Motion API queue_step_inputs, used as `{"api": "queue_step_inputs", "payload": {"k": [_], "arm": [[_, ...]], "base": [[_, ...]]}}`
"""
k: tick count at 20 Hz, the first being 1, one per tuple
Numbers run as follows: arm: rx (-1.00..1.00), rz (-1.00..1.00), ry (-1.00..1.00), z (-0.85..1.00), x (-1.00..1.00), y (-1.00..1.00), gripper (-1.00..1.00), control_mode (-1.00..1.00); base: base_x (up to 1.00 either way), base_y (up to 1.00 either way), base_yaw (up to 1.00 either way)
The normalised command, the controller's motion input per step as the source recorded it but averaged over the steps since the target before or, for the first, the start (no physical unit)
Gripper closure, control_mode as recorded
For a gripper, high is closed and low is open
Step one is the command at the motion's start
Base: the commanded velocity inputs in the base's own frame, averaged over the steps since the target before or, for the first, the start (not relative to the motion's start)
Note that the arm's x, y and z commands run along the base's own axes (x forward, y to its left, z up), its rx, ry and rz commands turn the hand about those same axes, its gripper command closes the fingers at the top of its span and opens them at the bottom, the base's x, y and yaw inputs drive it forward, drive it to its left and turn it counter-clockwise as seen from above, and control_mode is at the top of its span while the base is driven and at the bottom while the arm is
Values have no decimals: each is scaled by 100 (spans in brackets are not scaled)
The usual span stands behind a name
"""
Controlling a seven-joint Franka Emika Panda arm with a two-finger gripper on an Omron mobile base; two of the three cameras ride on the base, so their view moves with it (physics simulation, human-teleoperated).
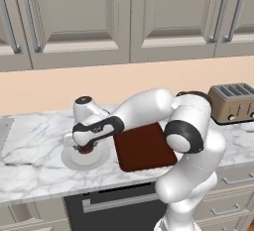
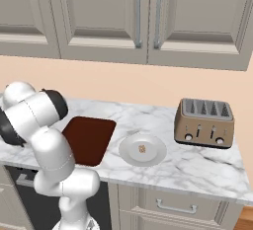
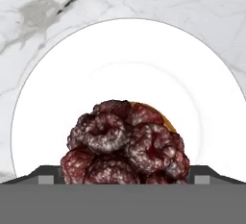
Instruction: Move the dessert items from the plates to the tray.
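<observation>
A dark maroon bumpy cupcake (image 3: 126,141) sits on a round white plate (image 3: 129,50) at the left of the counter. My gripper (image 3: 124,177) is low over this plate and open, one fingertip (image 3: 47,175) on each side of the cupcake (image 1: 86,149). In the left base view the hand hides much of the plate (image 1: 74,161). A second white plate (image 2: 129,151) holds a small pale tan morsel (image 2: 142,149). The dark reddish-brown tray (image 1: 144,148) lies between the two plates, just right of my gripper (image 1: 84,147); its surface (image 2: 91,137) is bare.
A metallic brown toaster (image 2: 203,123) stands at the right end of the marble counter (image 1: 30,141), by the wall. Wall cabinets hang above. Drawers and a dark oven front sit below the counter's front edge.
</observation>
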Motion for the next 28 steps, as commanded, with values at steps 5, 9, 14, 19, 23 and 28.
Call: {"api": "queue_step_inputs", "payload": {"k": [5,9,14,19,23,28], "arm": [[0,0,0,36,-9,-33,100,-100],[0,0,0,30,-13,-51,100,-100],[0,0,0,3,0,-75,100,-100],[0,1,0,0,0,-92,100,-100],[0,1,0,0,10,-94,100,-100],[0,2,2,0,35,-85,100,-100]], "base": [[0,0,0],[0,0,0],[0,0,0],[0,0,0],[0,0,0],[0,0,0]]}}
